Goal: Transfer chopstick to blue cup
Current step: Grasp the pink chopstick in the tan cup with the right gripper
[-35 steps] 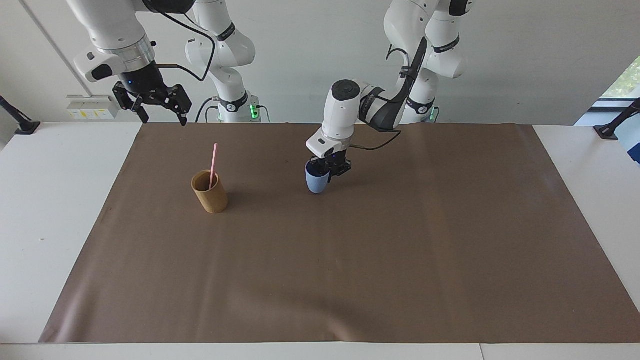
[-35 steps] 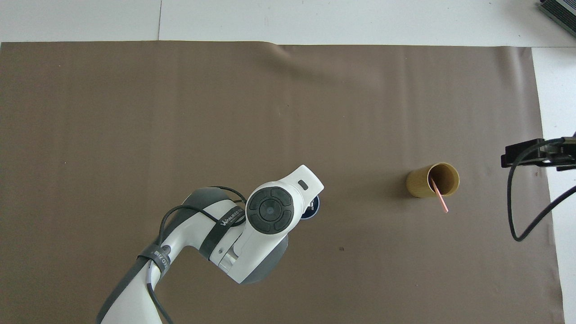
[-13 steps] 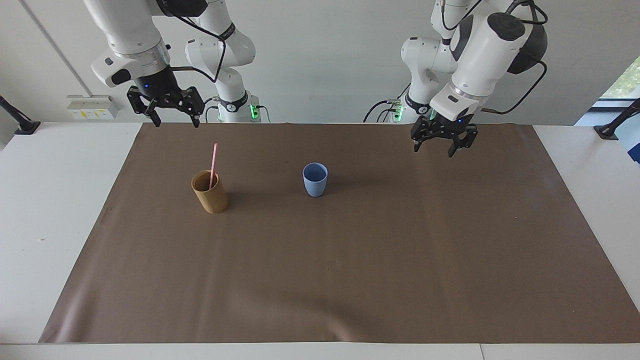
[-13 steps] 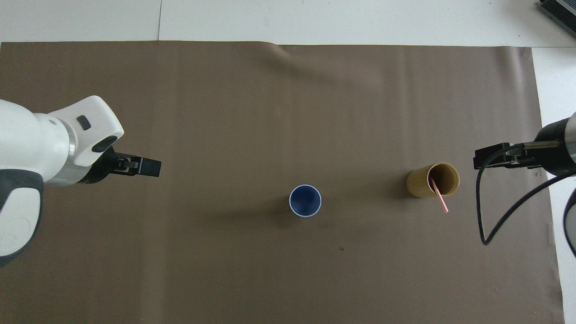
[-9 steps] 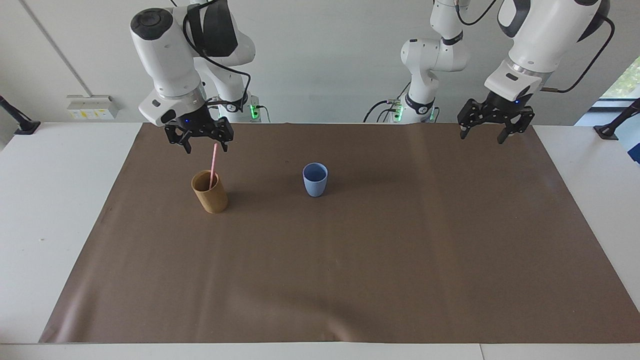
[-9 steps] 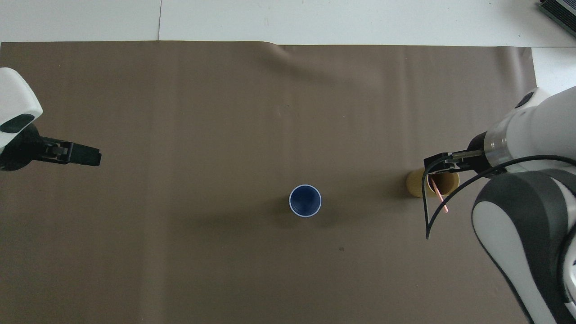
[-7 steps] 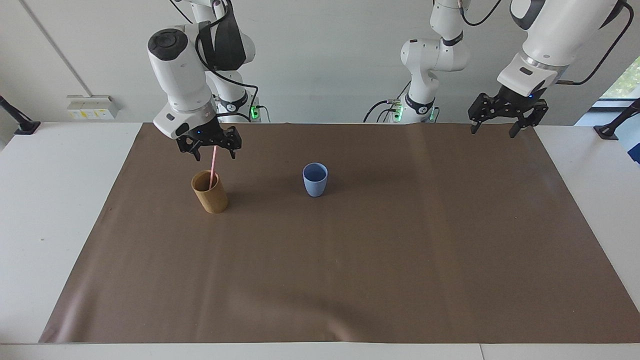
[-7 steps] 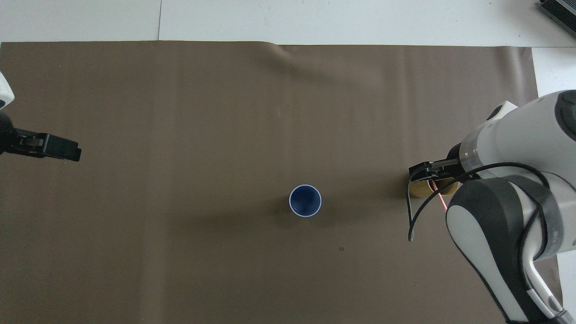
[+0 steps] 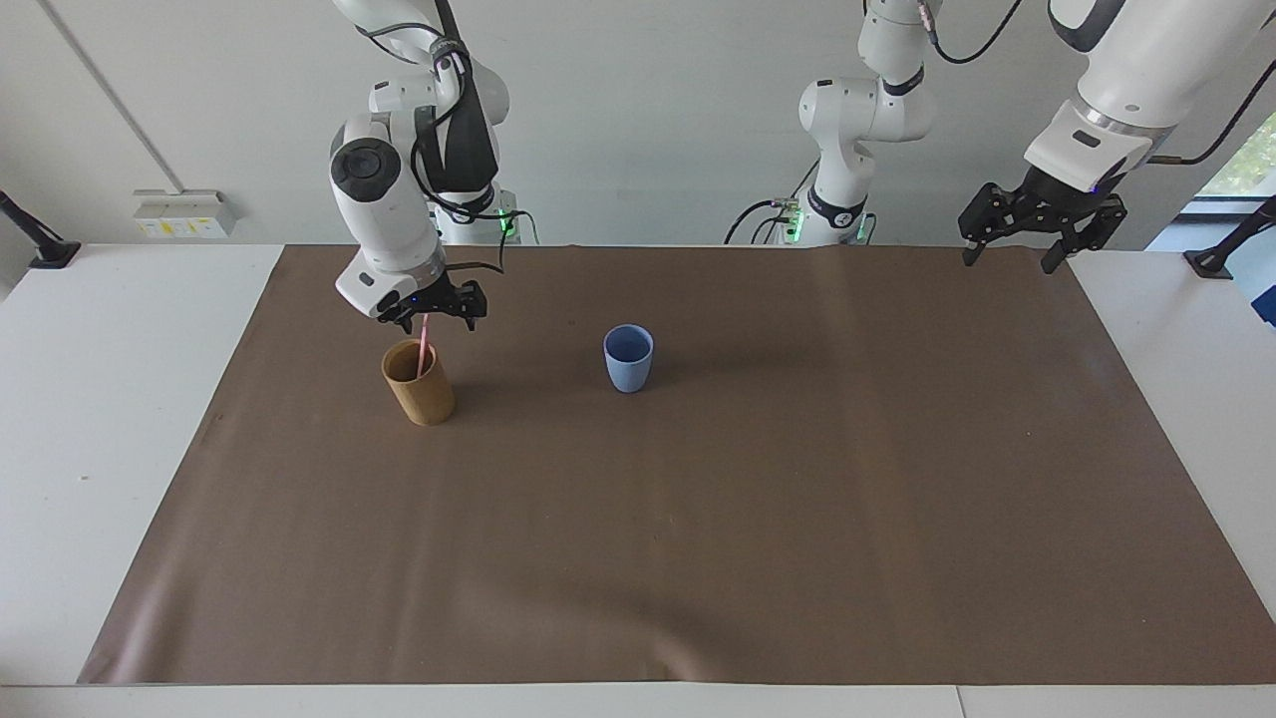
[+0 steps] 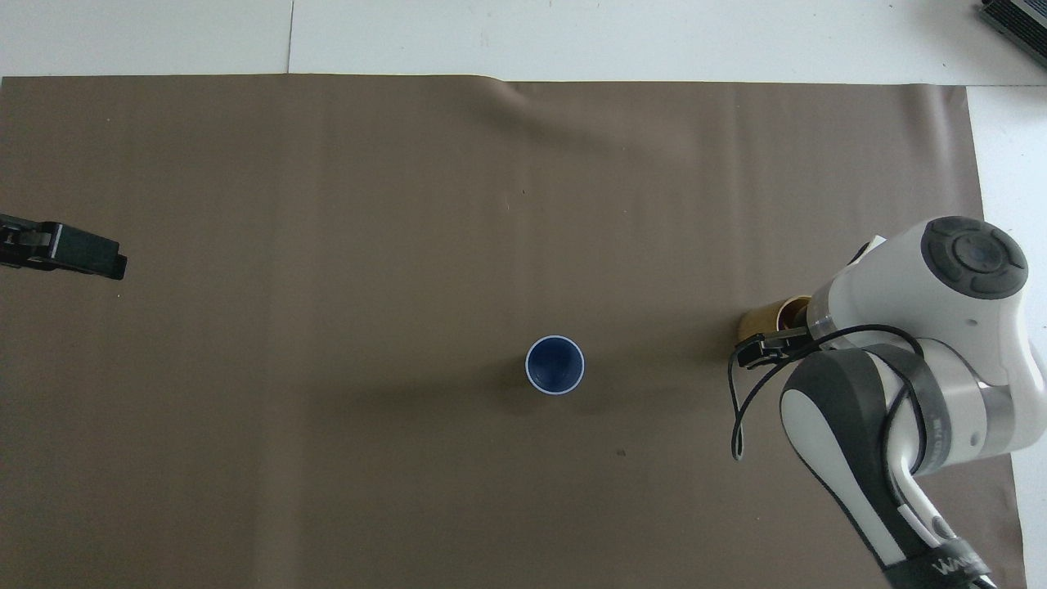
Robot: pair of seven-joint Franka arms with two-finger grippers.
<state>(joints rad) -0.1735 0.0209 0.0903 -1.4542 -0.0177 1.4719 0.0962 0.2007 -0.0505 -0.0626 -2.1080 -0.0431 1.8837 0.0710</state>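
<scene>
Right end effector (image 9: 427, 317) open, fingers straddling the pink chopstick (image 9: 423, 349) standing in the tan cup (image 9: 418, 383), left-centre of frame. Blue cup (image 9: 628, 358) mid-frame; left end effector (image 9: 1032, 231) open, empty, upper right.

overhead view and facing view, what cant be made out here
- chopstick: hidden in the overhead view by the right arm; in the facing view its top is covered by the right gripper, and whether that touches it cannot be told.
- tan cup: mostly under the right arm overhead.
- left gripper: partly cut off by the edge of the overhead view.
- blue cup: its bottom inside is not visible in the facing view.
</scene>
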